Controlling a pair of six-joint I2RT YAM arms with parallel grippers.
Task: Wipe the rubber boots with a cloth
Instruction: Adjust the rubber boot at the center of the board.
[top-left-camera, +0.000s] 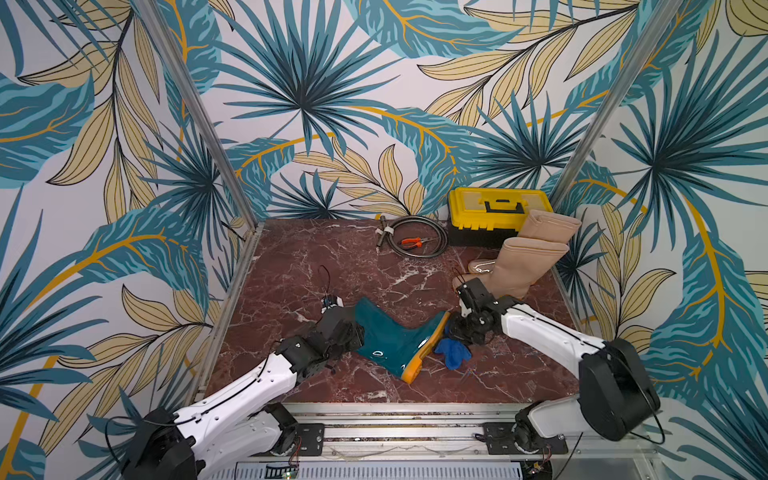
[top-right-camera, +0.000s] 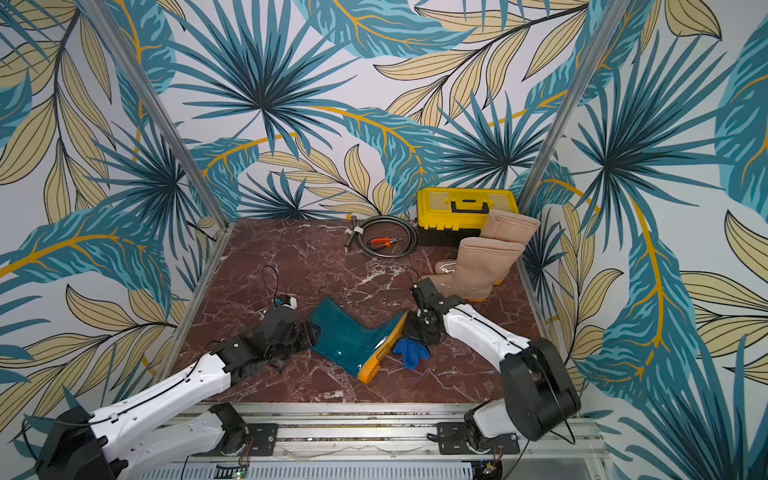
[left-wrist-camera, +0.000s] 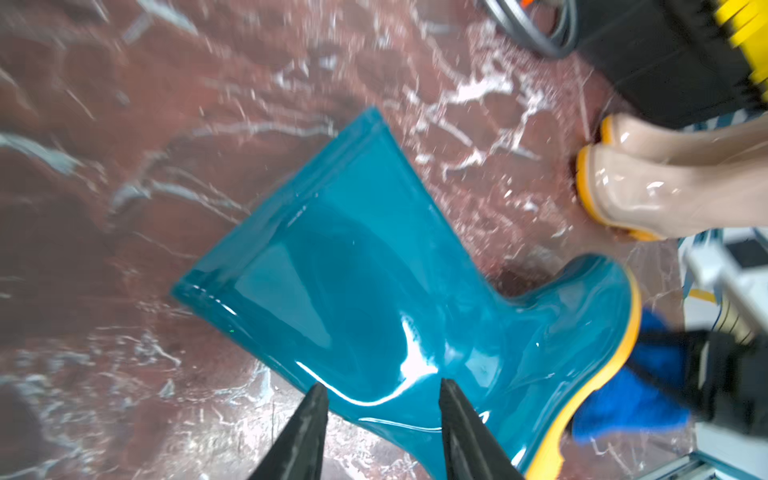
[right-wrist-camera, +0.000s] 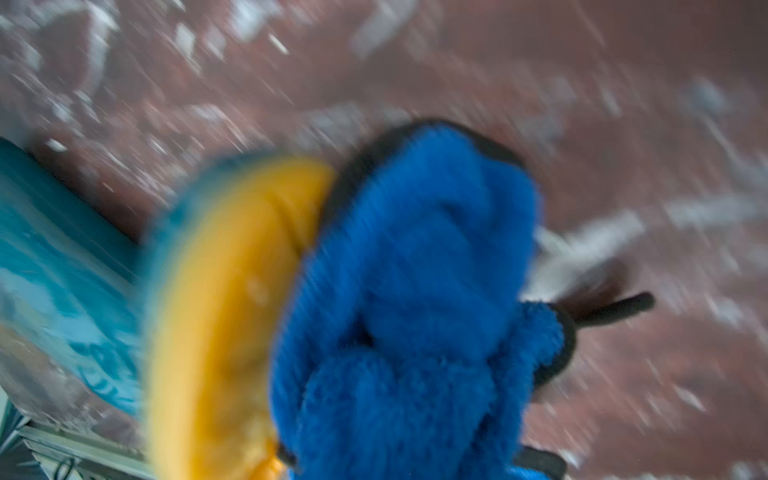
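Blur smears the right wrist view; the cloth (right-wrist-camera: 415, 291) hides part of the teal boot (right-wrist-camera: 62, 257).

Teal boot (top-left-camera: 390, 336) lies flat, blue cloth (top-left-camera: 455, 353) beside its sole (tan pair (top-left-camera: 530, 266) upright).

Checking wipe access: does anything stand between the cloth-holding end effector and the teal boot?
Nothing visible does. The right end effector holds the cloth right beside the yellow sole of the teal boot. The tan boots stand apart behind, and the left end effector hangs open by the boot's shaft.
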